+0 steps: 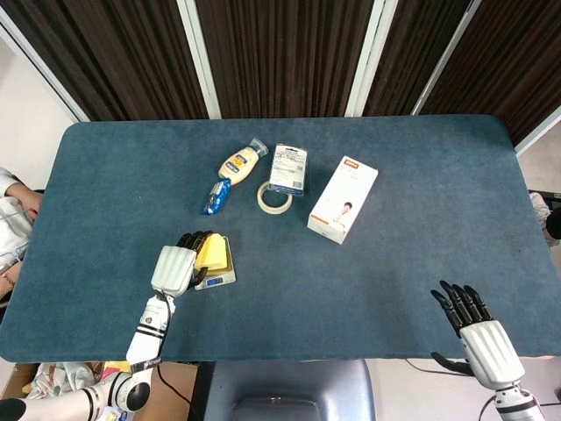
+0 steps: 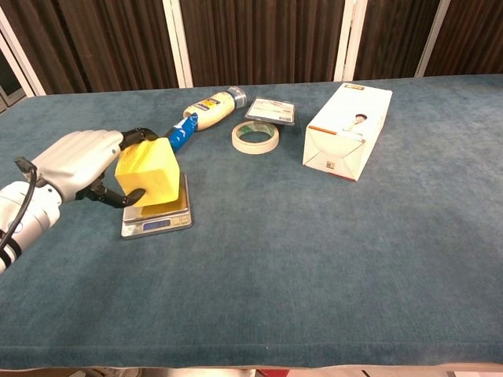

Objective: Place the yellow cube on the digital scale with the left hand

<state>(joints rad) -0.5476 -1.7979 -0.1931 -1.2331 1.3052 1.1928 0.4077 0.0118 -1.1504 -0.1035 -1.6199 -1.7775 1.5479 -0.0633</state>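
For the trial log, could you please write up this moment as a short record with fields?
left hand: grips the yellow cube
yellow cube: over the digital scale platform, not yet resting on it
right hand: at the table's near edge, fingers apart, holding nothing
behind the scale: blue packet, bottle, tape roll, white box

No lettering can be made out: print on the white box (image 2: pixel 346 130), the yellow bottle (image 2: pixel 207 109), the blue packet (image 2: pixel 179 133) and the flat pack (image 2: pixel 271 111), upper centre, is too small, as is the scale display (image 2: pixel 156 225).
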